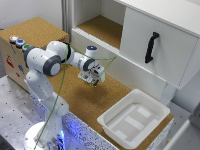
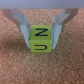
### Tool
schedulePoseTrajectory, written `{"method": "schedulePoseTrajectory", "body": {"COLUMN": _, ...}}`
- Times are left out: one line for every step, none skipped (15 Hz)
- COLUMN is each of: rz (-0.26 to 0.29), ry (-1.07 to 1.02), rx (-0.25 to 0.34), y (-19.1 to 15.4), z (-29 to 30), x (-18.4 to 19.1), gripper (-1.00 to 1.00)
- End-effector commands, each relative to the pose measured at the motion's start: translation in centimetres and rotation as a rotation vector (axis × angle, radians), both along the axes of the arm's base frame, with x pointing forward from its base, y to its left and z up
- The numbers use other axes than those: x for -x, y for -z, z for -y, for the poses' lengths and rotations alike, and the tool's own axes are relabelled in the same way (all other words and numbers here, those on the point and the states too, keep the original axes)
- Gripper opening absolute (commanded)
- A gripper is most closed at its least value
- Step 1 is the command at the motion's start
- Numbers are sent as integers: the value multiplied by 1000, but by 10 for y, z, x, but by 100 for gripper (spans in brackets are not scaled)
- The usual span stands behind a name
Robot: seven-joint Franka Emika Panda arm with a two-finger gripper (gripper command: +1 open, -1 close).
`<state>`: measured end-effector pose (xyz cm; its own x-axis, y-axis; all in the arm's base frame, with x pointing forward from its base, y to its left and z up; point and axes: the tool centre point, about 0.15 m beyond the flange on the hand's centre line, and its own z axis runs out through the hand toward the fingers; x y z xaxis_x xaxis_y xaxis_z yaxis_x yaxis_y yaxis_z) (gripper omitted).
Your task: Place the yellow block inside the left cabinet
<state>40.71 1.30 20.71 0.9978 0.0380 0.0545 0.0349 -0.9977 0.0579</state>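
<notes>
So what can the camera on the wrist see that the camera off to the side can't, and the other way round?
Only the wrist view shows the yellow block up close, with black letters on its faces, sitting between the two fingers.

Only the exterior view shows the whole arm, the left cabinet with its open bay, the white door with a black handle, and the white tub.

Both show the gripper over the cork-brown surface.

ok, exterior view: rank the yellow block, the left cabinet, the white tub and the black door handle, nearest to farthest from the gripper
1. yellow block, between the jaws of the gripper.
2. left cabinet, open bay behind the gripper.
3. white tub, toward the exterior view's lower right, roughly level with the cabinet; too close to call.
4. black door handle, exterior view's right.
</notes>
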Motion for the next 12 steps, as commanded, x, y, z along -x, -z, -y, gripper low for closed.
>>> {"method": "schedulePoseTrajectory", "body": {"rz": -16, "ry": 43, "rx": 55, "y": -11, "z": 3, "x": -1, "gripper": -100}}
{"method": "schedulePoseTrajectory", "body": {"rz": 5, "ry": 45, "rx": 51, "y": -21, "z": 2, "x": -4, "gripper": -100}}
{"method": "schedulePoseTrajectory", "body": {"rz": 31, "ry": 36, "rx": 48, "y": -33, "z": 0, "x": -8, "gripper": -100}}
{"method": "schedulePoseTrajectory", "body": {"rz": 57, "ry": 16, "rx": 51, "y": -48, "z": -6, "x": -13, "gripper": -100}}
{"method": "schedulePoseTrajectory", "body": {"rz": 81, "ry": 1, "rx": 51, "y": -63, "z": -12, "x": -18, "gripper": -100}}
{"method": "schedulePoseTrajectory", "body": {"rz": 94, "ry": -16, "rx": 48, "y": -78, "z": -19, "x": -24, "gripper": -100}}
{"method": "schedulePoseTrajectory", "body": {"rz": 118, "ry": -43, "rx": 44, "y": -94, "z": -29, "x": -29, "gripper": -100}}
{"method": "schedulePoseTrajectory", "body": {"rz": 135, "ry": -68, "rx": 35, "y": -111, "z": -40, "x": -35, "gripper": -100}}
{"method": "schedulePoseTrajectory", "body": {"rz": 163, "ry": -105, "rx": 27, "y": -130, "z": -54, "x": -42, "gripper": -100}}
{"method": "schedulePoseTrajectory", "body": {"rz": 186, "ry": -134, "rx": 11, "y": -147, "z": -66, "x": -48, "gripper": -100}}
{"method": "schedulePoseTrajectory", "body": {"rz": 211, "ry": -149, "rx": 1, "y": -162, "z": -75, "x": -56, "gripper": -100}}
{"method": "schedulePoseTrajectory", "body": {"rz": 240, "ry": -175, "rx": -10, "y": -181, "z": -85, "x": -66, "gripper": -100}}
